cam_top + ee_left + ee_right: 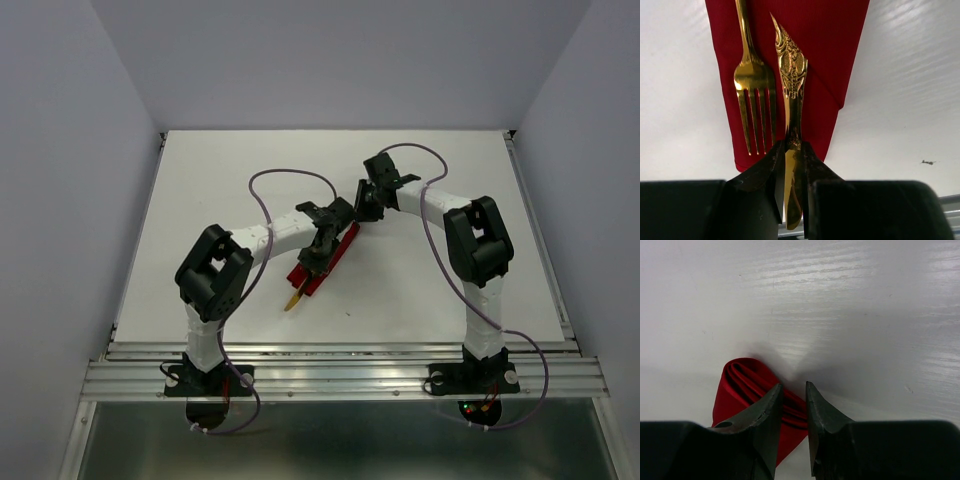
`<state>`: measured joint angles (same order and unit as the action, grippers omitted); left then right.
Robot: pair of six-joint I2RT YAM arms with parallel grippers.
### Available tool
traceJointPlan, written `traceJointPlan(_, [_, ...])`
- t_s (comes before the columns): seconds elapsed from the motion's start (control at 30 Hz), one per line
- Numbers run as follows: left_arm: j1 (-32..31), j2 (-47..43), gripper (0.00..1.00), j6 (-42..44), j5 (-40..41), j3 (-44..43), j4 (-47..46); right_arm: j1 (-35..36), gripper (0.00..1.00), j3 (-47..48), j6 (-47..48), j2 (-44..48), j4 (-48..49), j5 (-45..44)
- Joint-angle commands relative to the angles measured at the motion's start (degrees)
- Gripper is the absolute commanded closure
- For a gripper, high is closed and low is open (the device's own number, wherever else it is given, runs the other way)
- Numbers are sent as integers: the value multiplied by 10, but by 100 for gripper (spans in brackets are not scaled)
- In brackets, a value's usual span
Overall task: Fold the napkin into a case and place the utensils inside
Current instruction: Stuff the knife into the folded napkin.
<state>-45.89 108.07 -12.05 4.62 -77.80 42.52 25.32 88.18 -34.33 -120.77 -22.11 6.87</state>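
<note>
Top external: case (346, 244) laid slantwise mid-counter (220, 180), long axis running from the near-left toward the far-right corner.
Left jaws: clenched on the knife (792, 70) at its blade, fingertips (772, 161) over the case's near-left end.
Knife: in line with the case, ornate handle leading toward the far-right corner and resting on the red cloth, blade end trailing past the cloth's near-left edge.
Fork (754, 80): just beside the knife and parallel, tines toward the near-left end, handle running up the cloth.
Right jaws: at the far-right end, fingertips (771, 401) narrowly apart with folded cloth showing in the gap; cannot tell whether pinched or only touched.
Pocket: cannot tell whether either utensil lies under a fold.
Coming move: judged a straight slide along that axis, away from the left jaws, nearer to the knife than the right.
</note>
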Motion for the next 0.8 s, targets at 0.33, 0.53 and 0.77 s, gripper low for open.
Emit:
traceJointPlan(0.33, [-3, 40, 100, 34, 24, -85, 11, 4, 70, -20, 3, 33, 17, 17])
traceJointPlan(0.53, [-3, 50, 100, 47, 30, -104, 9, 10, 70, -32, 4, 40, 18, 13])
traceJointPlan(0.77, [-2, 57, 100, 58, 28, -114, 1, 10, 70, -38, 3, 43, 17, 10])
